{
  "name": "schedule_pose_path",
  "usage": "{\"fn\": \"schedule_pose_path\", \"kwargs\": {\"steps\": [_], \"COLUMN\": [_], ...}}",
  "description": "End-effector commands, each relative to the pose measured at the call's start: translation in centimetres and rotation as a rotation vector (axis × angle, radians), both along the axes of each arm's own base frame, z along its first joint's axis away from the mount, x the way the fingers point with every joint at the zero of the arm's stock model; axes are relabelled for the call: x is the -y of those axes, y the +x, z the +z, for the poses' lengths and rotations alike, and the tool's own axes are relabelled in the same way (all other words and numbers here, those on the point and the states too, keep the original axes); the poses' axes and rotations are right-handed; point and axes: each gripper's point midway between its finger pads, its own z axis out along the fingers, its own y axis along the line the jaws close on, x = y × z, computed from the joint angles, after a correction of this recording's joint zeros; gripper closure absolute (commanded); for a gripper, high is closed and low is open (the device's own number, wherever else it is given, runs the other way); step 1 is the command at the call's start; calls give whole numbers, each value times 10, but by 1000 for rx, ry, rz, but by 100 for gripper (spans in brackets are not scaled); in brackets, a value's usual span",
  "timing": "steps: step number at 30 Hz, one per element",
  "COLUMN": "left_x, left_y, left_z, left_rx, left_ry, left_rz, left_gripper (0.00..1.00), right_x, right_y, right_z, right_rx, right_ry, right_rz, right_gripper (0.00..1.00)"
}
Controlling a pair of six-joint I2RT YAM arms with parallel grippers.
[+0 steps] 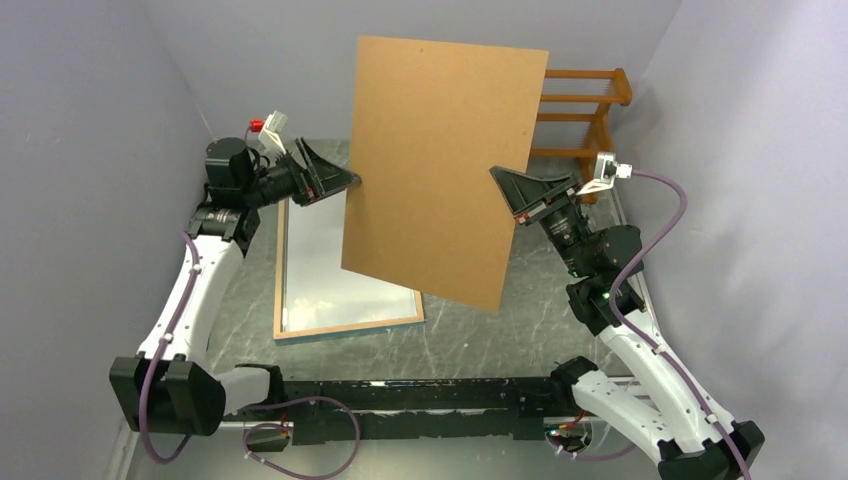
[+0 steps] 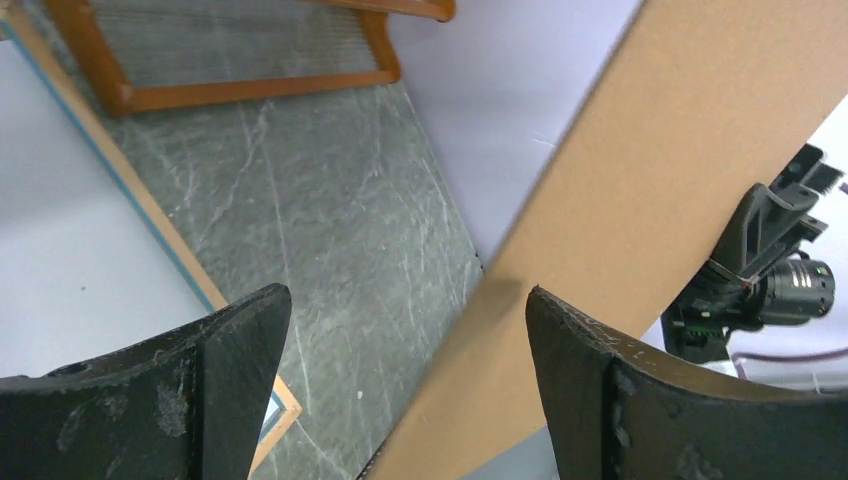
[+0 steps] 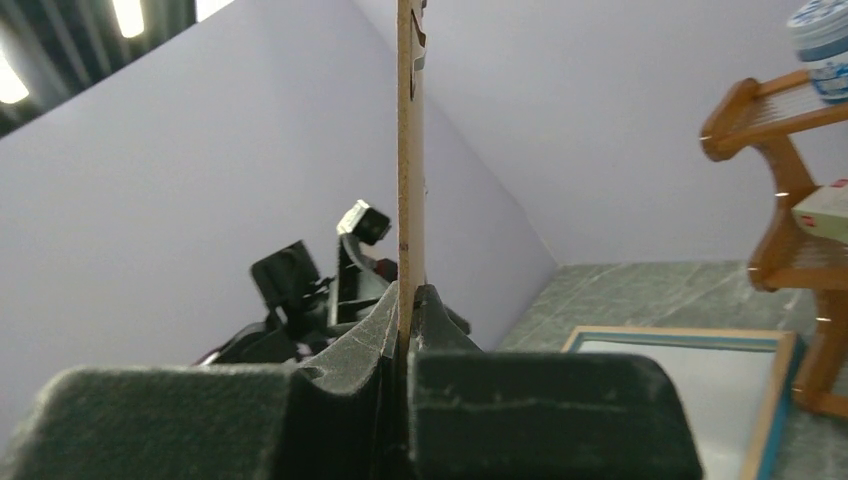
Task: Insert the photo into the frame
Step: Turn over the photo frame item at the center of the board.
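My right gripper [image 1: 510, 195] is closed on the right edge of the brown backing board [image 1: 440, 160]. It holds the board upright and a little tilted, high above the surface [image 1: 480, 340], in the centre of the top view. My left gripper [image 1: 345, 180] is open at the left edge of the board; I cannot tell if it touches the edge. The frame [image 1: 345, 328] lies flat, back side up, at lower left of centre, below the board and partly hidden behind it. Its long axis runs from bottom to top of the picture, and my left arm is the nearer one. Inside the rim I see only a pale whitish area. I cannot say whether this is the white back of the photo or the bare pane. I think the board itself stands in the way, because it covers the right part of the frame. The wooden rack [image 1: 585, 100] stands at upper right, behind the board.
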Motion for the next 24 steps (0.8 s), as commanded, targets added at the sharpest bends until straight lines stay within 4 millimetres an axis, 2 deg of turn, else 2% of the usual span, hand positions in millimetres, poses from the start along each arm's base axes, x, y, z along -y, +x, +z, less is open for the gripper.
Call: {"fn": "schedule_pose_path", "kwargs": {"steps": [1, 4, 6, 9, 21, 24], "left_x": [12, 15, 15, 11, 16, 16], "left_y": [-12, -22, -32, -45, -93, -99], "left_z": [41, 51, 57, 66, 87, 92], "left_rx": [137, 177, 207, 251, 318, 330], "left_ry": [-61, -89, -100, -102, -180, -176], "left_rz": [-154, -215, -242, -256, -425, -431], "left_gripper": [10, 19, 32, 44, 78, 95], "right_x": [5, 3, 2, 2, -1, -4], "right_y": [-42, -43, -41, -36, -22, -20], "right_z": [63, 61, 58, 51, 32, 30], "right_rx": [174, 163, 150, 124, 67, 62], "right_ry": [165, 174, 174, 170, 171, 155], "right_rz": [122, 145, 145, 137, 122, 128], "right_gripper": [100, 100, 100, 100, 100, 100]}}
